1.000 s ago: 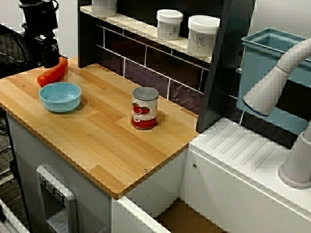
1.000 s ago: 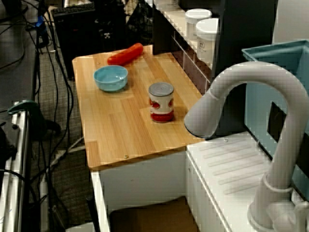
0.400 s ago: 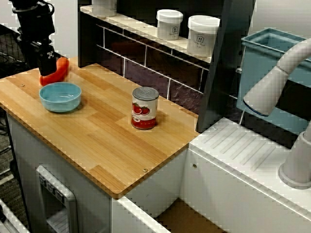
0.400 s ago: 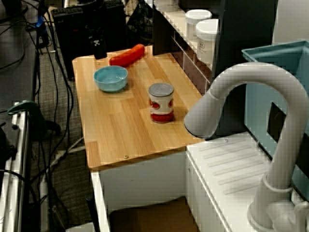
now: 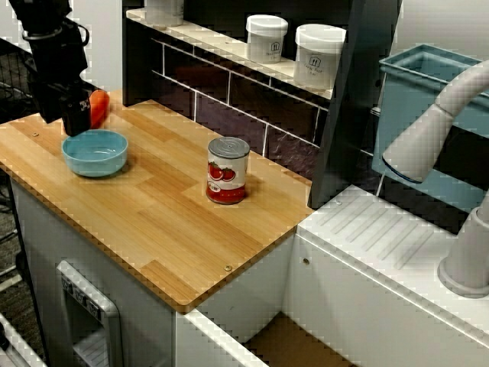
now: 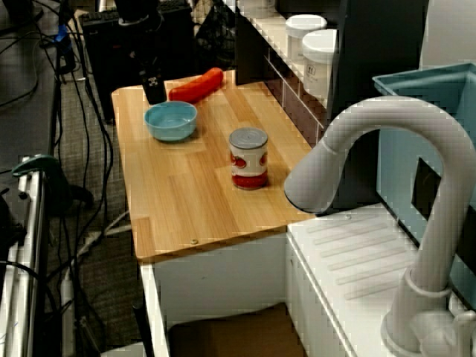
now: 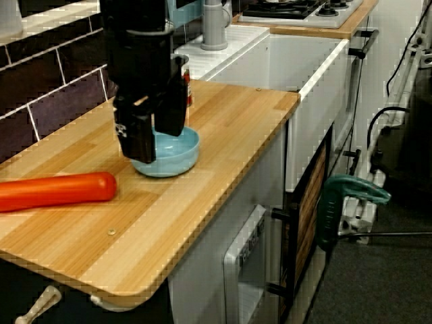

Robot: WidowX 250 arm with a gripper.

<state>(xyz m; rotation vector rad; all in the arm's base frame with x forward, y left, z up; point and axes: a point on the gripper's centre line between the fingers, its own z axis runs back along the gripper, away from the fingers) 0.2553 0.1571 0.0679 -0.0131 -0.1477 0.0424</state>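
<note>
End effector point(image 7: 158, 145) hung at the far-corner end of the table point(image 5: 153, 222), fingers pointing down and apart with nothing between them, tips right at the rim of the blue bowl point(image 7: 179, 152) on the side facing the orange carrot point(image 7: 57, 189); couldn't tell if a tip touched the rim. Bowl sat upright on the table near the front edge, carrot lay flat just beyond it toward the corner, the two close but apart in the view from the sink end. Tomato can point(image 5: 228, 170) stood upright mid-table, well apart from the end effector.
</note>
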